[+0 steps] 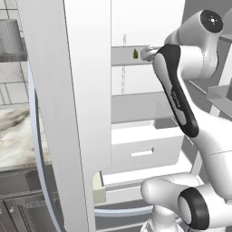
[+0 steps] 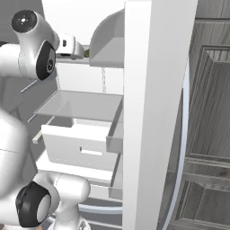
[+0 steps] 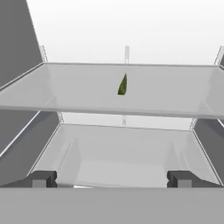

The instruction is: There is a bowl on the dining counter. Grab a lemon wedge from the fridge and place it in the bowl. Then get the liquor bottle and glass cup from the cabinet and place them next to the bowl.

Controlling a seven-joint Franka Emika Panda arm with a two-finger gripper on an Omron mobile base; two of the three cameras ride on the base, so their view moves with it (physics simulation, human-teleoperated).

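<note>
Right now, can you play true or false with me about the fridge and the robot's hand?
1. The lemon wedge sits on a fridge shelf. True.
2. The hand is squeezing the lemon wedge. False: the hand is open and apart from the wedge.
3. The fridge door is shut. False: it stands open.
4. A white drawer lies below the shelves. True.
5. The lemon wedge lies in the drawer. False: it is on the shelf above.
</note>
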